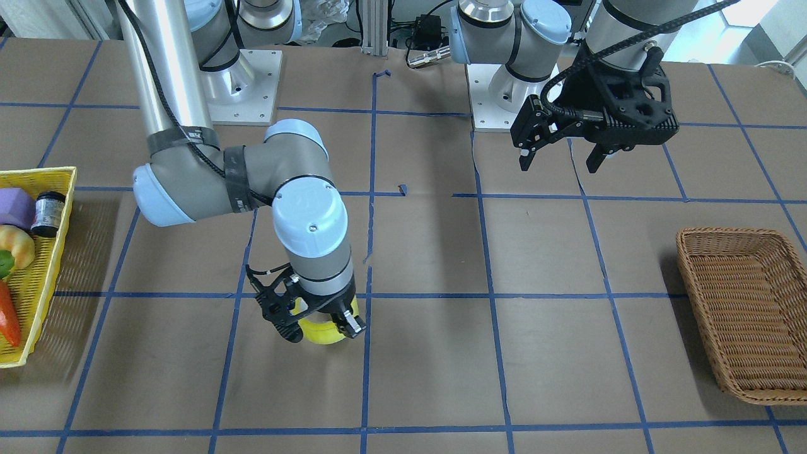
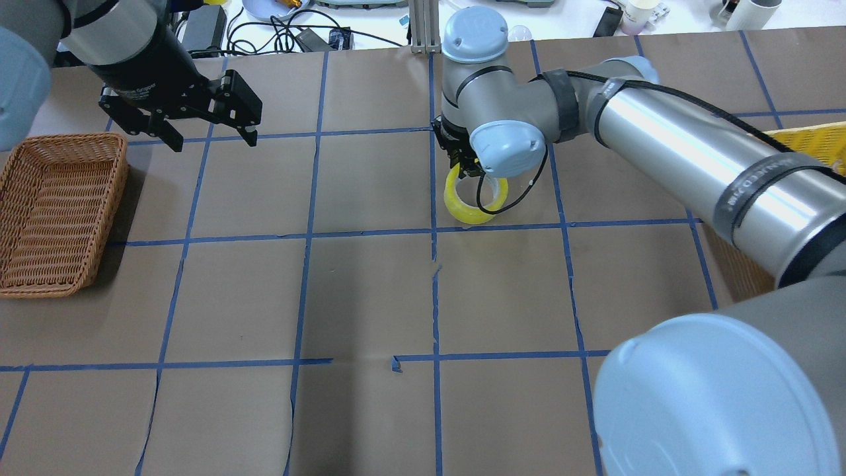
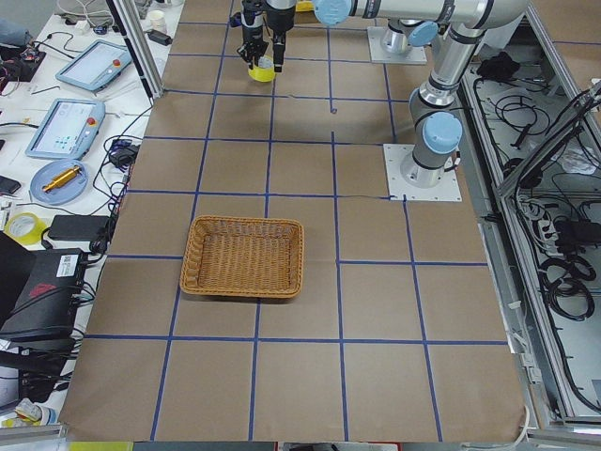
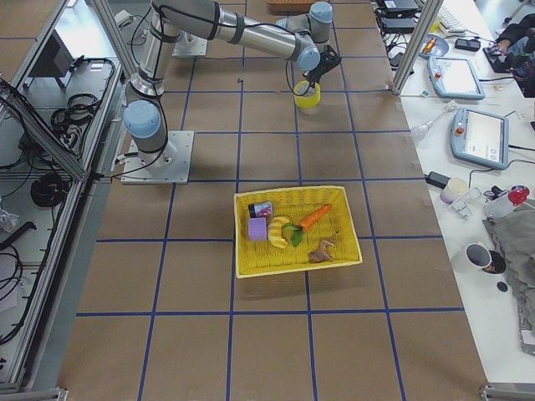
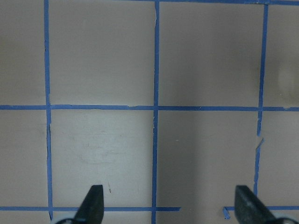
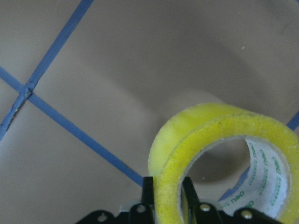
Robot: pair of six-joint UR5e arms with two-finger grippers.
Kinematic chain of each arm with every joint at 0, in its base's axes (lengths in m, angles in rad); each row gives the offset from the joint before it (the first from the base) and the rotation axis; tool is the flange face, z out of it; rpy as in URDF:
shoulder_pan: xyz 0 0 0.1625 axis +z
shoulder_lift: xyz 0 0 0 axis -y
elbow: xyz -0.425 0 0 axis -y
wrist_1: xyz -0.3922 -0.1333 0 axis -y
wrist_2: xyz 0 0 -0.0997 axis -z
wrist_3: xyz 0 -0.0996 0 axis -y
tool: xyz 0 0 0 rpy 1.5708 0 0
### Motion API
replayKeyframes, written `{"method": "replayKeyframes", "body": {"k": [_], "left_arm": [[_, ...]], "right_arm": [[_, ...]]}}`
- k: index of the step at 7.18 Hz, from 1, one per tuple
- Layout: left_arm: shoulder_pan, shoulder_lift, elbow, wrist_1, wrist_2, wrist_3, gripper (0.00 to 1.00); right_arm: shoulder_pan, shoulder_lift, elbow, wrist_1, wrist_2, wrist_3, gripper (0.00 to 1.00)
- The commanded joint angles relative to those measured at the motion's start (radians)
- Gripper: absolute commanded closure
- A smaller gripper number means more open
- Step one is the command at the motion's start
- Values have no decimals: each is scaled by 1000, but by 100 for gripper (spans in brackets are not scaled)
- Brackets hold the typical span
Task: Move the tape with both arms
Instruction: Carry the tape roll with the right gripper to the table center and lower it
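Tape point(image 2: 472, 199), a yellow ring with a whitish core, sits in the right gripper point(image 2: 466, 168) near the middle of the counter point(image 2: 370, 297), just right of a blue grid line in the overhead view. The jaws are clamped on the ring's wall, one finger point(image 6: 148, 189) outside it and the other inside the core. The ring tilts, its hole facing partly up, low over the counter; whether its lower edge touches the paper I cannot tell. The right arm point(image 2: 687, 158) reaches in from the near right to hold it.

Well apart, at the far left of the overhead view, the left gripper point(image 2: 215, 142) hangs above the counter with its jaws spread wide and nothing between them; its wrist camera shows only brown paper and blue lines. A wicker basket point(image 2: 59, 211) lies just beside it at the counter's left edge. A yellow basket point(image 4: 297, 263) at the opposite end holds a carrot point(image 4: 315, 217), a purple block point(image 4: 257, 229) and other small items.
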Motion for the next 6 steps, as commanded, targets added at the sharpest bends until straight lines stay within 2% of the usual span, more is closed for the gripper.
{"method": "replayKeyframes", "body": {"k": [1,4,5,6], "left_arm": [[0,1,0,0,0,1,0],[0,1,0,0,1,1,0],[0,1,0,0,1,-1,0],[0,3,0,0,1,1,0]], "right_arm": [[63,66,-90,4,5,117,100],[77,68,-48,25,6,120,100],[77,67,-46,28,6,116,90],[77,64,-51,22,5,87,57]]}}
